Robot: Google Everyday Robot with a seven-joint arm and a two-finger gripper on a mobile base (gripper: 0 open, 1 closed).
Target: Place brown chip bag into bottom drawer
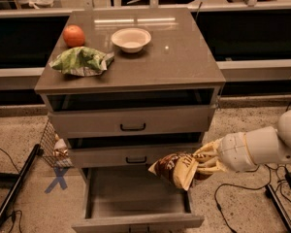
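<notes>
End effector (209, 160) pinches the chip bag (176, 168) at its right end. It hangs over the open bottom drawer (136, 221).

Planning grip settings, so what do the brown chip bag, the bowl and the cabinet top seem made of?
The brown chip bag: glossy plastic film, likely; it crinkles and shines, held by the gripper above the open bottom drawer. The bowl: pale, matte; ceramic or paper, unclear. The cabinet top: smooth grey laminate or stone, with light reflections.
</notes>
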